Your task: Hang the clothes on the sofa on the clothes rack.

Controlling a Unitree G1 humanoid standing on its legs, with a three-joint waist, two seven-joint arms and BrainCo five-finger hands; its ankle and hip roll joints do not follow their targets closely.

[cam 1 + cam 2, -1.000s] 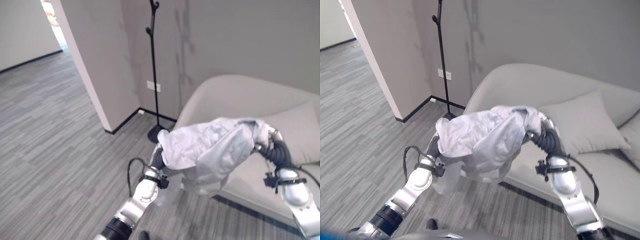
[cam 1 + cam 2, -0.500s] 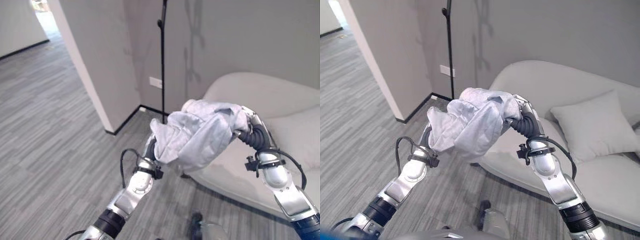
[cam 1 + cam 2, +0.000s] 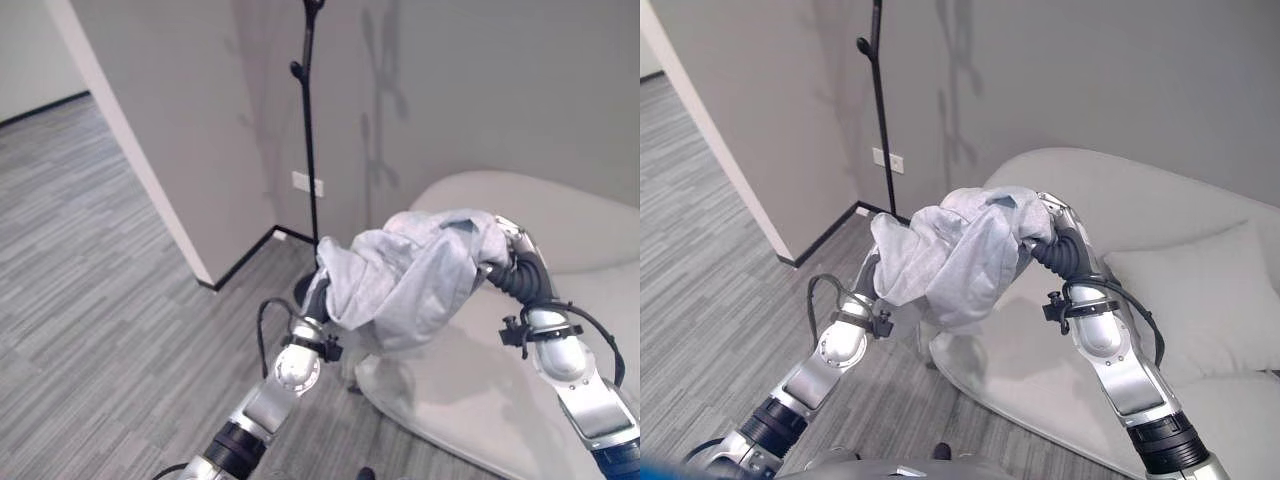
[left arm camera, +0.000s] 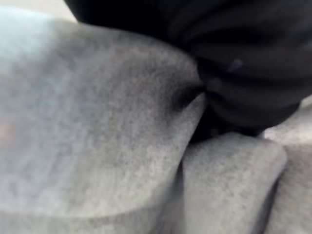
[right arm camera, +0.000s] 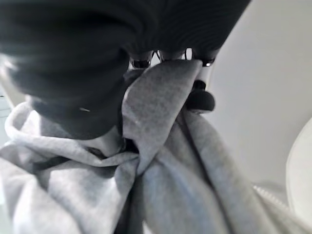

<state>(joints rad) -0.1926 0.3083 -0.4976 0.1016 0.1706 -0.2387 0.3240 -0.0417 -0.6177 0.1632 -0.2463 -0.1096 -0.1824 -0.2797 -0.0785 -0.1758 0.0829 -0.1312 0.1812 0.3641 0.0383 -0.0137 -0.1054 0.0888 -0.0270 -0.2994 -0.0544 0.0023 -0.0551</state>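
1. Two large things frame the scene: a pale grey sofa along the grey wall, and a grey striped floor that runs off to the robot's left. No print, label or brand mark can be read anywhere; a white wall socket near the skirting carries no legible marking.
2. One light cushion rests on the sofa seat, to the right of the right arm.
3. One black clothes rack stands upright against the wall just past the sofa's left end, with short pegs up its pole; its base shows partly beside the left hand.
4. One bundle of light grey clothes hangs in the air between the two arms, above the sofa's front edge and clear of the seat, not yet on the rack.
5. One left robot hand is buried under the left end of the bundle; its wrist view gives only the dark cover against cloth, so I cannot tell how its fingers stand.
6. One right robot hand holds the right end, a fold of grey cloth pinched between its fingers and thumb.
7. Half a second ago the rack stood further right in the head views and less of the sofa's near edge showed: the whole picture has shifted, so the camera moved. The bundle stays lifted between both arms as before.
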